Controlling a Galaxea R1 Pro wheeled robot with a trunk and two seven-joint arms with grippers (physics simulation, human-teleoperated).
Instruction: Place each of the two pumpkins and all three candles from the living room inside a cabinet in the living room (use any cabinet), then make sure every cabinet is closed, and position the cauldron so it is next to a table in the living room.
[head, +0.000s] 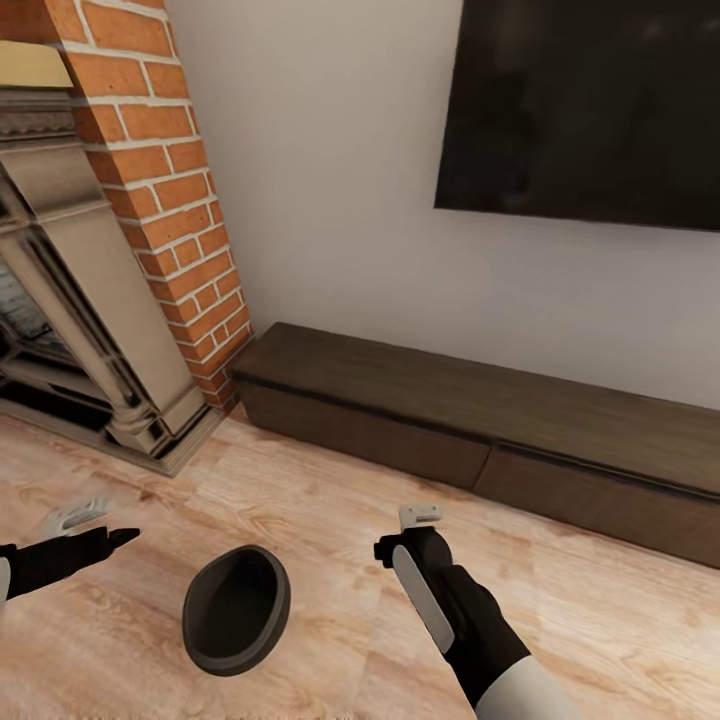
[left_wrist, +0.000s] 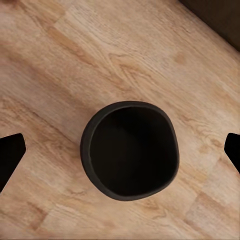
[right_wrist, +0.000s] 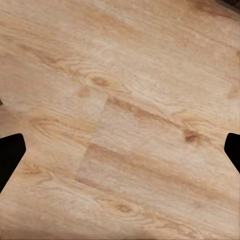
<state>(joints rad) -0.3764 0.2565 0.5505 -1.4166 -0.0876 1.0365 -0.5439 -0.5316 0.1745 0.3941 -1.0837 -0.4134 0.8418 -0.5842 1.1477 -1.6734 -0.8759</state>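
- Head view: the dark, matte, round-bodied cauldron (head: 236, 623) stands upright on the pale wood-plank floor (head: 330, 500), mouth up and empty, near the robot and between the two arms.
- The long low dark-brown wood cabinet (head: 480, 420) runs along the far wall under a black flat screen (head: 585, 105). Its flat, handleless fronts sit flush, so it reads as closed.
- A red brick chimney breast with a beige moulded fireplace surround (head: 100, 250) stands at the far left.
- The left gripper (head: 95, 530) hovers left of the cauldron, apart from it. The right gripper (head: 420, 530) hovers to its right, nearer the cabinet. Neither holds anything.
- Left wrist view: the cauldron (left_wrist: 129, 150) lies directly below, centred between the black fingertips (left_wrist: 10, 152) at the frame edges. The jaws stand wide apart and empty.
- Judgement: the step in hand is taking up the cauldron. Descend straight and close on the thick rounded rim; the smooth curved wall may slip under a loose pinch.
- Right wrist view: bare grained planks (right_wrist: 120, 120) lie below; the fingertips (right_wrist: 10, 155) are spread wide with nothing between them.
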